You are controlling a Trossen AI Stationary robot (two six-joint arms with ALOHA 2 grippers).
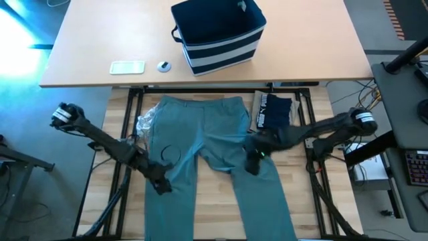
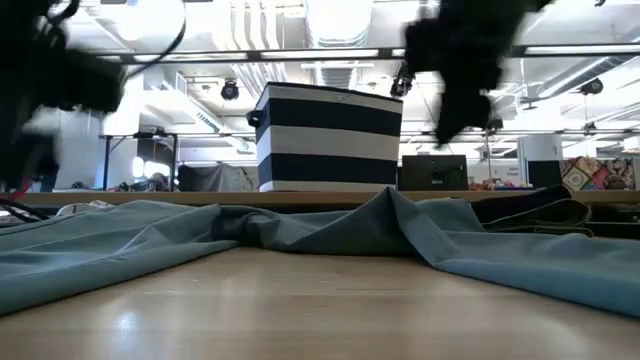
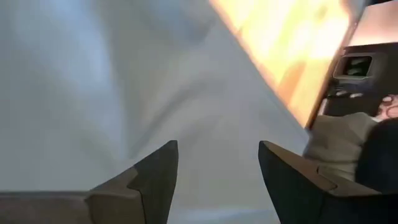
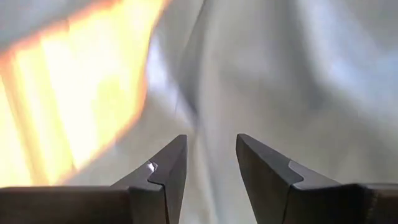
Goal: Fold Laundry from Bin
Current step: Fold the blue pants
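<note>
Teal trousers (image 1: pixel 221 161) cover the wooden table (image 1: pixel 334 214), both claws apparently released above.

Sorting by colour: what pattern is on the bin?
Navy with white horizontal stripes on the bin; clearest in the low view.

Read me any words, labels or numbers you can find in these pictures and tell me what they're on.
Dark navy garment: white print runs along it, too small to read.
Striped bin: stripes only, no words visible.
Teal trousers: no label visible.
White card on the far table: nothing readable.
No text can be quoted.
</note>
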